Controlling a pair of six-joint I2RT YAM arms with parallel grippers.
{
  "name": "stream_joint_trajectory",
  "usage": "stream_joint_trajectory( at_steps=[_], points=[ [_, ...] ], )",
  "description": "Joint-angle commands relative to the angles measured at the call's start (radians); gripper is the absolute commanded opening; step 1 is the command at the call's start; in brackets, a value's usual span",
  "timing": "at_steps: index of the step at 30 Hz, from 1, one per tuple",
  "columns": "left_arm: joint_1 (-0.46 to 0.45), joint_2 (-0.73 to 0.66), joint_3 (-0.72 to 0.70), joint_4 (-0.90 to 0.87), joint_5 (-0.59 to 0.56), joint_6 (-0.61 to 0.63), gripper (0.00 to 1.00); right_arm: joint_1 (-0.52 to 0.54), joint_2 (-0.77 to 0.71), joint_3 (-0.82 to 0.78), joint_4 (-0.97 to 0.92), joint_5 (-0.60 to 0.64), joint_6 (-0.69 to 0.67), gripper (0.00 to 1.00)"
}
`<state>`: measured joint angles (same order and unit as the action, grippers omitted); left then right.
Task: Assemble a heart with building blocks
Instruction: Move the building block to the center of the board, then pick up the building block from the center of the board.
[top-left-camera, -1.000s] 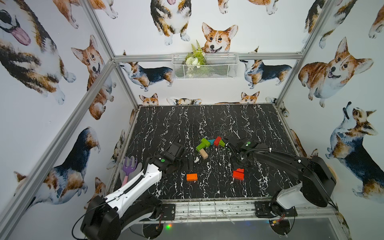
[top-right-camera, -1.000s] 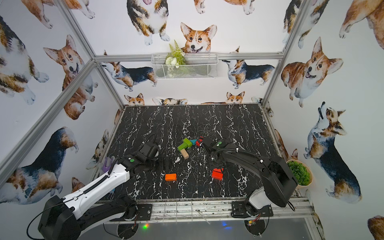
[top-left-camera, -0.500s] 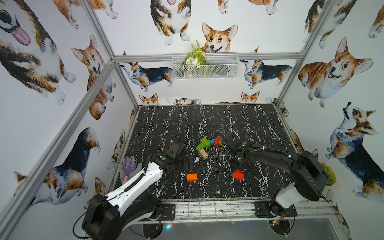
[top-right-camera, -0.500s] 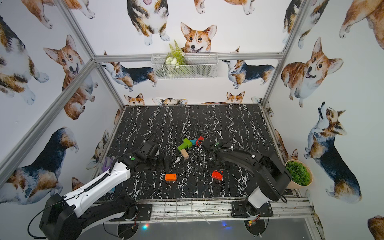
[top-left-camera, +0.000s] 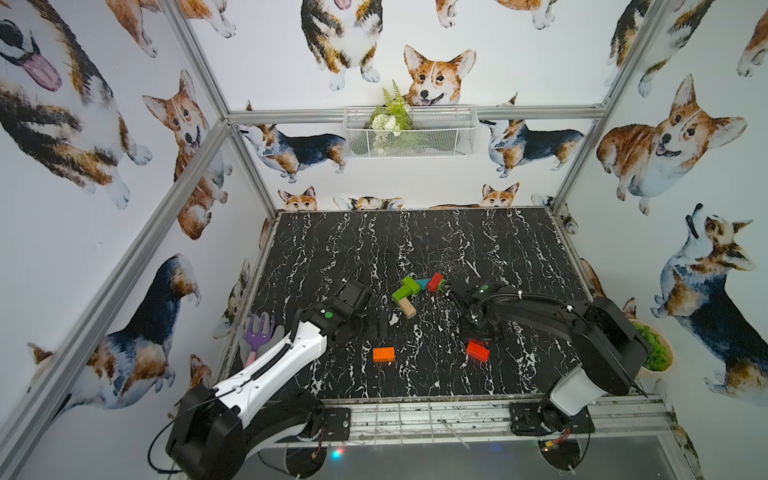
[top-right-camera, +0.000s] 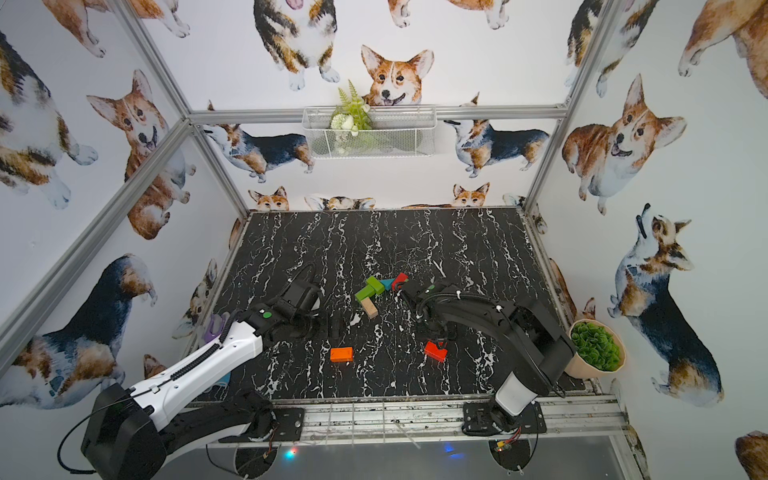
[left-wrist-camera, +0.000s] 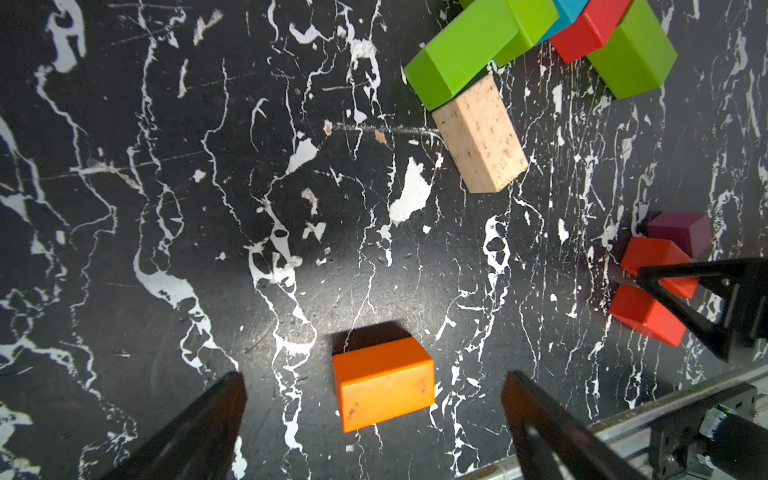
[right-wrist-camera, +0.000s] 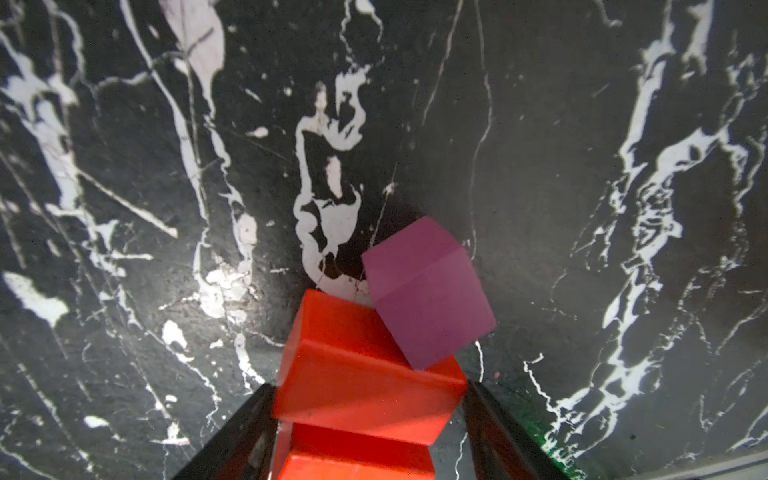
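R gripper (right-wrist-camera: 369, 384) fingers (right-wrist-camera: 239, 436) are straddling red block (right-wrist-camera: 353, 374) beside purple cube (right-wrist-camera: 424, 291), table (top-left-camera: 415, 241) front-right; clamping or loose, can't tell. L gripper (left-wrist-camera: 372, 374) is hovering wide apart, empty, by orange block (left-wrist-camera: 382, 386).

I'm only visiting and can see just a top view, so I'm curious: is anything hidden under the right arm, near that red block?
Observer: Yes. The right wrist view shows a purple cube touching the red block. From above, the right arm covers it.
Operator: Is the red one a single piece?
Observer: No. The left wrist view shows a second red block lying right beside it.
Operator: Is the arm holding it?
Observer: The right gripper has its jaws on either side of the red block. Whether they press it, I cannot tell.
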<state>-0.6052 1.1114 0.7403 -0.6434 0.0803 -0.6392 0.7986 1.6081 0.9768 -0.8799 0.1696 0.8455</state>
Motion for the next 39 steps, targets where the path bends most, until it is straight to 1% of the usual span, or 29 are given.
stream_joint_trajectory(
  at_steps=[1, 6, 11, 15, 18, 20, 22, 24, 27, 29, 31, 33, 35, 37, 39],
  points=[
    [-0.001, -0.001, 0.010, -0.027, -0.004, 0.018, 1.00, 0.001, 0.016, 0.021, 0.011, 0.031, 0.057, 0.76],
    [-0.001, -0.002, 0.010, -0.029, -0.008, 0.020, 1.00, 0.034, 0.047, 0.052, 0.060, -0.024, 0.001, 0.75],
    [-0.001, 0.002, 0.005, -0.020, -0.002, 0.015, 1.00, 0.099, 0.110, 0.148, 0.036, -0.042, -0.014, 0.75],
    [-0.002, 0.010, 0.008, -0.007, 0.010, 0.011, 1.00, 0.134, 0.121, 0.210, 0.030, -0.057, -0.016, 0.75],
    [-0.015, 0.031, 0.032, 0.003, 0.016, 0.033, 1.00, 0.136, 0.085, 0.243, -0.015, -0.010, -0.019, 0.74],
    [-0.046, 0.061, 0.064, 0.007, -0.001, 0.057, 1.00, 0.128, 0.024, 0.257, -0.064, 0.054, -0.020, 0.74],
    [-0.096, 0.105, 0.101, 0.010, -0.037, 0.094, 1.00, 0.089, -0.047, 0.253, -0.108, 0.080, -0.020, 0.73],
    [-0.162, 0.169, 0.184, -0.002, -0.079, 0.158, 0.99, 0.019, -0.138, 0.221, -0.137, 0.084, -0.019, 0.72],
    [-0.280, 0.273, 0.300, -0.043, -0.110, 0.304, 0.99, -0.110, -0.301, 0.143, -0.160, 0.077, -0.042, 0.72],
    [-0.357, 0.343, 0.396, -0.097, -0.155, 0.407, 1.00, -0.204, -0.403, 0.091, -0.176, 0.057, -0.072, 0.72],
    [-0.406, 0.415, 0.485, -0.152, -0.199, 0.491, 1.00, -0.296, -0.480, 0.046, -0.184, 0.014, -0.104, 0.72],
    [-0.426, 0.485, 0.557, -0.189, -0.212, 0.559, 1.00, -0.381, -0.560, 0.004, -0.185, -0.029, -0.140, 0.72],
    [-0.432, 0.562, 0.610, -0.205, -0.226, 0.617, 1.00, -0.447, -0.602, -0.031, -0.186, -0.058, -0.175, 0.72],
    [-0.435, 0.630, 0.654, -0.228, -0.172, 0.689, 1.00, -0.480, -0.614, -0.043, -0.175, -0.094, -0.190, 0.72],
    [-0.448, 0.674, 0.682, -0.243, -0.177, 0.749, 1.00, -0.483, -0.611, -0.031, -0.175, -0.101, -0.193, 0.72]
  ],
)
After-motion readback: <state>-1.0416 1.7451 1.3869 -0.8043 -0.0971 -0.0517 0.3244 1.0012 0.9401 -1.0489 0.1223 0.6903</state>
